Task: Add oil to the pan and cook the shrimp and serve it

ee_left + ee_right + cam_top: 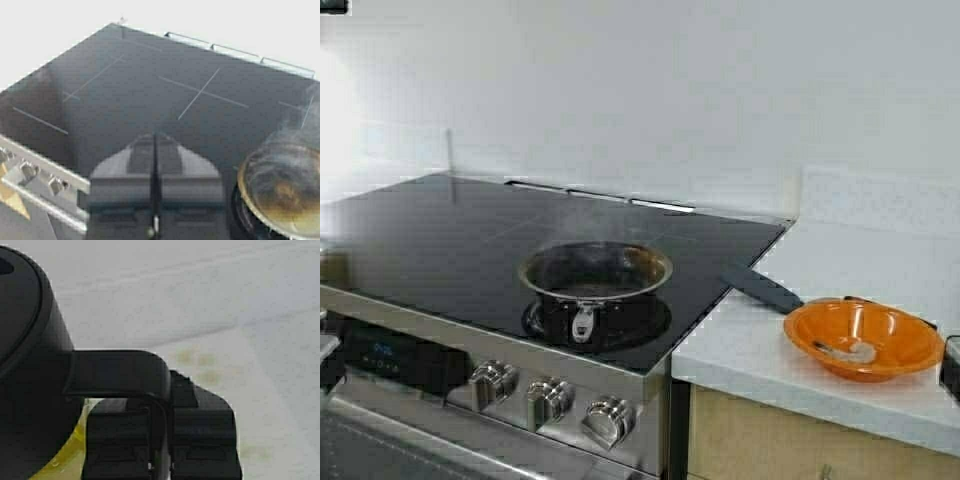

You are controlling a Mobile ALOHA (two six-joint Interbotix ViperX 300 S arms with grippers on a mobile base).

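The right gripper (160, 440) is clamped on the jug handle (120, 372), a stiff, sound hold; the oil (65, 457), lower left, will slosh. The pan (595, 275) steams mid-frame. The left gripper (155, 150) is pressed together, empty.

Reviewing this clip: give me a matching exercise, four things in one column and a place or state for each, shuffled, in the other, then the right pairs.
Things:
1. pan
2. orange bowl
3. left gripper
4. right gripper

Places or states:
A. shut on the oil jug's handle
B. on the white counter
C. steaming on the stove
D. shut, holding nothing, over the stove

Pairs: 1-C, 2-B, 3-D, 4-A
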